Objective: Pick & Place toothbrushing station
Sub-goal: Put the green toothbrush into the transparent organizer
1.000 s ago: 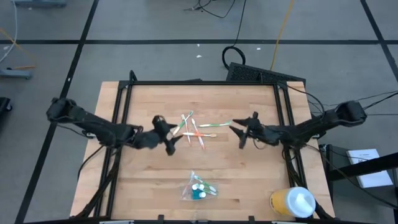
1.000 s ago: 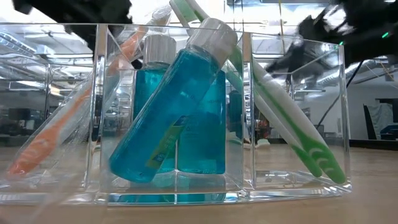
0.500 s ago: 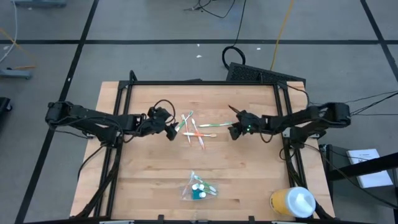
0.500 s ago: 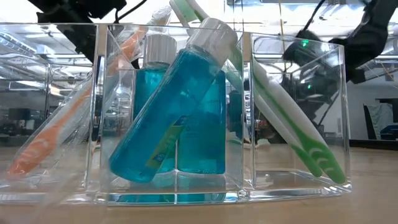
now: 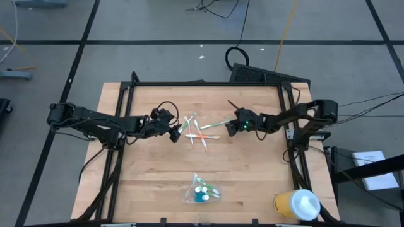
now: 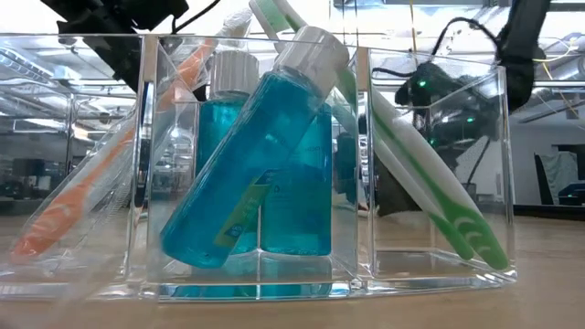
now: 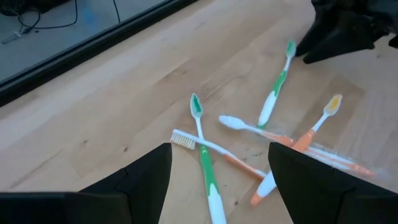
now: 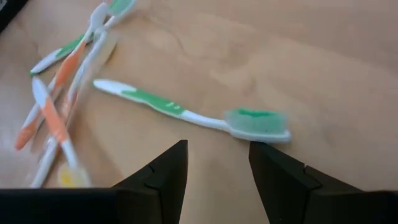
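Note:
The toothbrushing station (image 5: 191, 195), a clear plastic holder, stands by its base on the wood near the table's front edge. In the low view the toothbrushing station (image 6: 439, 137) holds blue bottles (image 6: 260, 164), an orange brush and a green brush. Several loose toothbrushes (image 5: 197, 133) lie crossed at the table's middle. My left gripper (image 5: 177, 133) hangs open just left of them, the brushes (image 7: 205, 146) ahead of its fingers. My right gripper (image 5: 231, 128) hangs open just right of them, low over a green toothbrush (image 8: 186, 115), touching nothing.
A yellow cup with a white lid (image 5: 297, 205) stands at the table's front right corner. A black frame (image 5: 208, 84) runs along the table's far and side edges. Bare wood lies between the loose brushes and the station.
My right gripper has come down and toward the table's left, closing in on the loose toothbrushes, and has rolled on the way. My left gripper swung a little toward the far edge early on, then kept still. Both stay open.

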Controlling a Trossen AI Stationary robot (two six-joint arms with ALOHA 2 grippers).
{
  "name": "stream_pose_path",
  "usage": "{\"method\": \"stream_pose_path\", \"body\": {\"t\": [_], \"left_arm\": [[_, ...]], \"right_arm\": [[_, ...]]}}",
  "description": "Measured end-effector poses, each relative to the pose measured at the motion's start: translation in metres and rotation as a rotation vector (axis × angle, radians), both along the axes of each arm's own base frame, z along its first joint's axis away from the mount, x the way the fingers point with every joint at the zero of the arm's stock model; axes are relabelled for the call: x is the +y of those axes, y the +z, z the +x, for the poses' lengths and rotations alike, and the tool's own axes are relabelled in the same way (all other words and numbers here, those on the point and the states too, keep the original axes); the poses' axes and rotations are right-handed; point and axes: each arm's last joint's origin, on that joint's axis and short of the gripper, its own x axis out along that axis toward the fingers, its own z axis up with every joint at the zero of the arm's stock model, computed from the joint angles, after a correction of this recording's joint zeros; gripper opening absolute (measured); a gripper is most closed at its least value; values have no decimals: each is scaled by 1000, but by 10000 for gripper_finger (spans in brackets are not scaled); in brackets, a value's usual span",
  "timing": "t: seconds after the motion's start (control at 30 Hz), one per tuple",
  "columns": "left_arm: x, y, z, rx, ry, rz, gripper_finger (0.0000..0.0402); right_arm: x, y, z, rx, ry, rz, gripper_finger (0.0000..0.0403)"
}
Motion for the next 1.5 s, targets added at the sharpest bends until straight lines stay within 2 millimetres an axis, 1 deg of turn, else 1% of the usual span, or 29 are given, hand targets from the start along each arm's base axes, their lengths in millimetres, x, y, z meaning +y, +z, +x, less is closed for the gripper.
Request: {"method": "stream_pose_path", "body": {"t": [0.17,0.37,0.6,0.77,1.07,1.3,1.5], "left_arm": [[0,0,0,4,-4,-3,276],[-2,-1,0,3,-26,-24,276],[-5,-1,0,1,-35,-26,276],[-5,0,1,-4,-35,-27,276],[-5,0,1,-7,-35,-30,276],[-5,0,1,-7,-35,-30,276],[-5,0,1,-7,-35,-30,276]], "right_arm": [[-15,0,22,8,42,-75,166],[-42,-5,45,22,-40,-108,166],[-76,-4,58,34,-126,-112,166],[-94,3,63,121,-197,-164,166],[-102,18,75,270,-141,-156,145],[-99,17,71,411,-82,-136,127],[-93,16,70,462,-51,-135,115]]}}
